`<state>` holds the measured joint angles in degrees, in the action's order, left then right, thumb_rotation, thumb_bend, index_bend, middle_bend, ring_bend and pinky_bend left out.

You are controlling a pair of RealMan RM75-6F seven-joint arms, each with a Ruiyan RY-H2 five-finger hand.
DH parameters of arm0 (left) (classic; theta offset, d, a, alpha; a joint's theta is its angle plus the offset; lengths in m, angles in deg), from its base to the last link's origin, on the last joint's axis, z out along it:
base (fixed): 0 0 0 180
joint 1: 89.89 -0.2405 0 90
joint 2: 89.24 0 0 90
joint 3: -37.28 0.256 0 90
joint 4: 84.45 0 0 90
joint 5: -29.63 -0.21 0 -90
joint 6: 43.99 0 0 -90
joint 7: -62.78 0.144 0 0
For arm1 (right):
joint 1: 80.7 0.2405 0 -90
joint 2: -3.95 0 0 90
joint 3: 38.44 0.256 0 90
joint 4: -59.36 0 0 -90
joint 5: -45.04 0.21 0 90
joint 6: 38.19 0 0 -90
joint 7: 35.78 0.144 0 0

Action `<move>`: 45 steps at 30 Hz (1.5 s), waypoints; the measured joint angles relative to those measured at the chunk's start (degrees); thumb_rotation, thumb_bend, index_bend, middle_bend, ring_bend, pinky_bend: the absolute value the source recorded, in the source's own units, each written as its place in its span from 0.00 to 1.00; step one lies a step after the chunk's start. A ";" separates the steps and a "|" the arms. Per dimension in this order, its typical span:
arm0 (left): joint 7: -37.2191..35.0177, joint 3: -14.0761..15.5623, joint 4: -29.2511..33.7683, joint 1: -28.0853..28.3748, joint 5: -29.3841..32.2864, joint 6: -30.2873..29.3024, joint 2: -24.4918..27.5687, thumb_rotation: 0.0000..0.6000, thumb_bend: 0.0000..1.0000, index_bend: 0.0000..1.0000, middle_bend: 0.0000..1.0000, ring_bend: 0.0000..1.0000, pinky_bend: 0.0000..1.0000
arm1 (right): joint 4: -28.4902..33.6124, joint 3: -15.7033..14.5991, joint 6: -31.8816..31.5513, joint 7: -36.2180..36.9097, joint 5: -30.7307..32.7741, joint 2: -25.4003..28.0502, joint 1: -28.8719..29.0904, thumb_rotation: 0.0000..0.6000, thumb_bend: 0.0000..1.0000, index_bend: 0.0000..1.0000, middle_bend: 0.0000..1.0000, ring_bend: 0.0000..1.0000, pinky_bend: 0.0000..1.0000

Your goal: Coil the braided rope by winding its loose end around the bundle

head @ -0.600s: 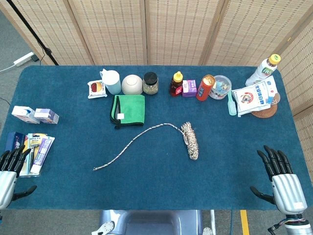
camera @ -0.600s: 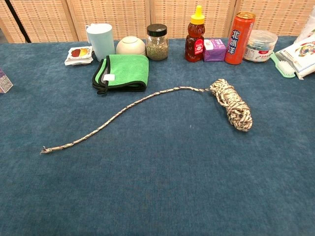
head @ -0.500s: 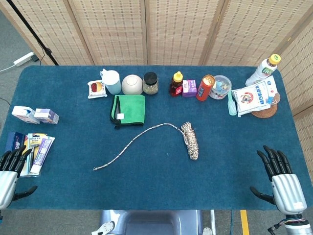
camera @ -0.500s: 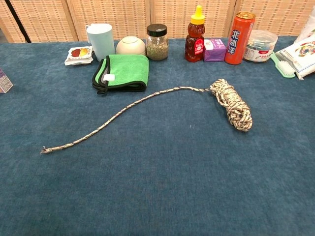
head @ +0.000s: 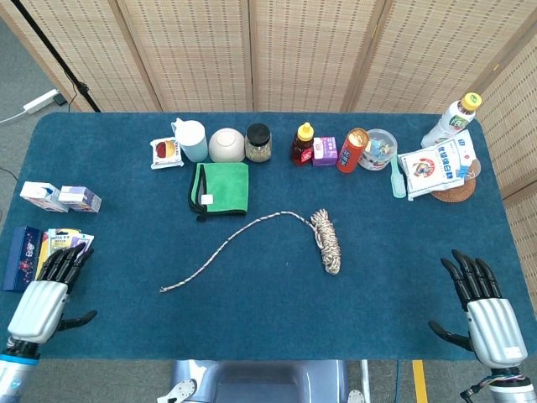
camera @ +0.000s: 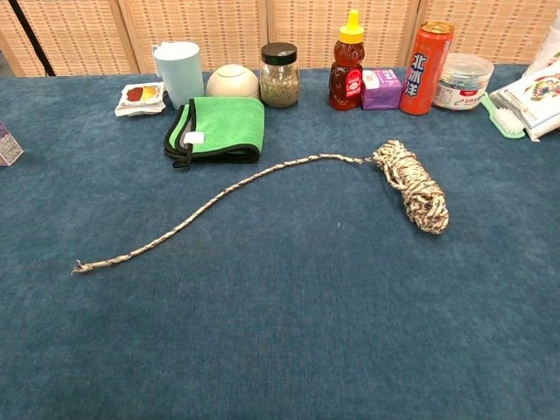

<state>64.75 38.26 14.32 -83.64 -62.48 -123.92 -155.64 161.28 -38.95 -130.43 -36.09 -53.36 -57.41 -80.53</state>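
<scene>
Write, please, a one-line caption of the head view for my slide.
Braided rope lies uncoiled beside its bundle on the blue table; left hand and right hand open, empty.

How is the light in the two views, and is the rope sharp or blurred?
Head view: even, soft light, no glare, the braided rope sharp, both hands (left hand, right hand) unblurred. Chest view: the rope's weave is clear, only faint shadows under the bundle, the table evenly lit.

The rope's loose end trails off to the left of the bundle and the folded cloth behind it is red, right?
Not quite: the folded cloth is green, as the chest view shows. The rest holds: the loose end trails left of the bundle.
</scene>
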 measured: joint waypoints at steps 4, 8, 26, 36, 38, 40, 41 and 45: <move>2.85 -1.73 1.27 2.31 3.79 3.67 -2.59 1.00 0.08 0.26 0.00 0.00 0.00 | 0.02 0.02 0.07 0.38 0.07 0.14 0.06 1.00 0.00 0.00 0.00 0.00 0.00; 7.49 -3.59 2.72 4.82 10.08 8.03 -5.55 1.00 0.09 0.30 0.00 0.00 0.00 | 0.01 0.12 0.17 0.85 0.36 0.31 0.12 1.00 0.00 0.00 0.00 0.00 0.00; 25.42 -7.80 -4.25 12.44 26.43 10.89 -25.90 1.00 0.09 0.29 0.00 0.00 0.00 | -0.05 0.70 1.37 1.98 2.05 0.66 0.71 1.00 0.00 0.00 0.00 0.00 0.00; 25.38 -8.73 -8.95 14.13 26.99 10.58 -28.70 1.00 0.09 0.29 0.00 0.00 0.00 | -0.02 0.66 1.80 1.45 2.14 0.40 0.88 1.00 0.00 0.00 0.00 0.00 0.00; 25.28 -9.17 -10.17 14.61 27.04 10.62 -29.16 1.00 0.09 0.29 0.00 0.00 0.00 | -0.01 0.61 1.88 1.26 2.11 0.31 0.90 1.00 0.00 0.00 0.00 0.00 0.00; 25.21 -9.65 -11.29 15.06 27.11 10.68 -29.56 1.00 0.09 0.29 0.00 0.00 0.00 | -0.01 0.57 1.98 1.06 2.10 0.24 0.92 1.00 0.00 0.00 0.00 0.00 0.00; 25.15 -10.02 -12.07 15.40 27.19 10.76 -29.83 1.00 0.09 0.29 0.00 0.00 0.00 | 0.01 0.55 2.03 0.95 2.11 0.19 0.93 1.00 0.00 0.00 0.00 0.00 0.00; 24.83 -11.55 -14.42 16.64 27.61 11.07 -30.53 1.00 0.09 0.29 0.00 0.00 0.00 | 0.10 0.54 2.09 0.64 2.16 0.06 0.93 1.00 0.00 0.00 0.00 0.00 0.00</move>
<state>89.57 26.72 -0.09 -67.00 -34.86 -112.85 -186.18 161.38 -38.41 -128.33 -35.45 -51.20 -57.34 -79.60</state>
